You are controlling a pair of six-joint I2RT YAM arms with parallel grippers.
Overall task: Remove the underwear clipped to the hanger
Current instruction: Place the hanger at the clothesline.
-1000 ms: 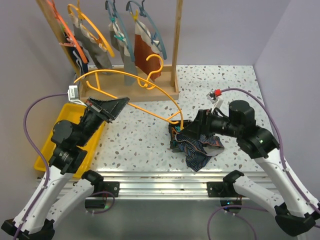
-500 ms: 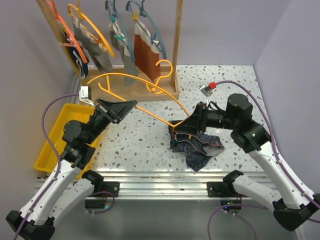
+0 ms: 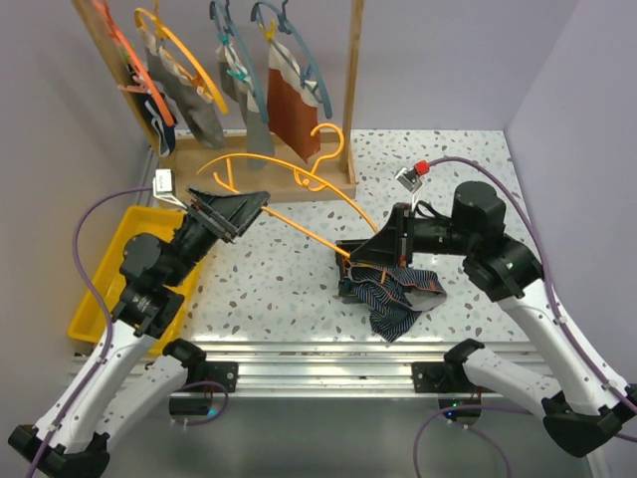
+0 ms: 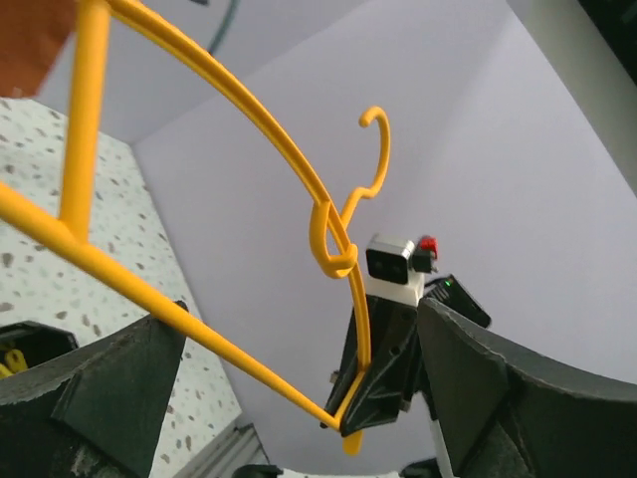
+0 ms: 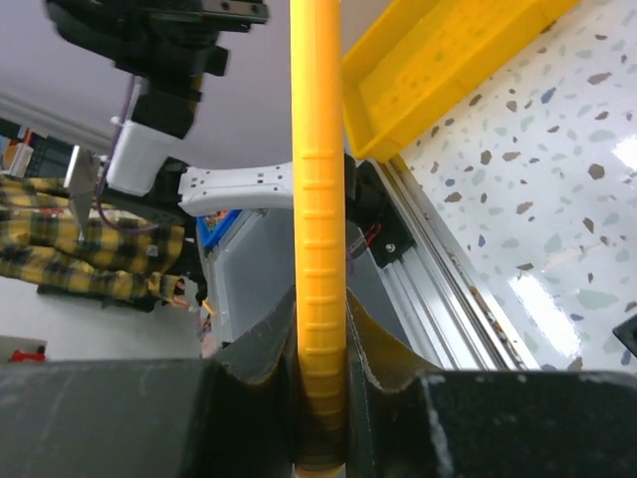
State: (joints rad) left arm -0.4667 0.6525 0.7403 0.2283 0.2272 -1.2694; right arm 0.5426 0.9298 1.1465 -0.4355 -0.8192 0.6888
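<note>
Speckled terrazzo table (image 3: 279,269) in a lilac-walled cell, seen from above. Along the far edge we see a wooden rack (image 3: 350,90) carrying hangers with a rust-brown brief (image 3: 289,110), grey briefs (image 3: 199,105) and a dark navy brief (image 3: 154,117) clipped to them. A yellow bin (image 3: 90,299) sits at the table's left edge. An orange hanger (image 3: 299,227) is held above the table between the two arms, its hook just beside the rack's right upright. The right gripper (image 3: 360,249) is clamped tight on the hanger's lower corner, and the wrist view shows the rod pinched between both fingers (image 5: 383,351). The left gripper (image 3: 244,211) stands wide open with the hanger's straight bar crossing the gap; we cannot tell whether the bar touches a finger. A striped navy brief (image 3: 398,294) lies crumpled on the table directly under the right gripper. The gripper hides the brief's upper edge, so we cannot tell whether it is clipped to the hanger.
</note>
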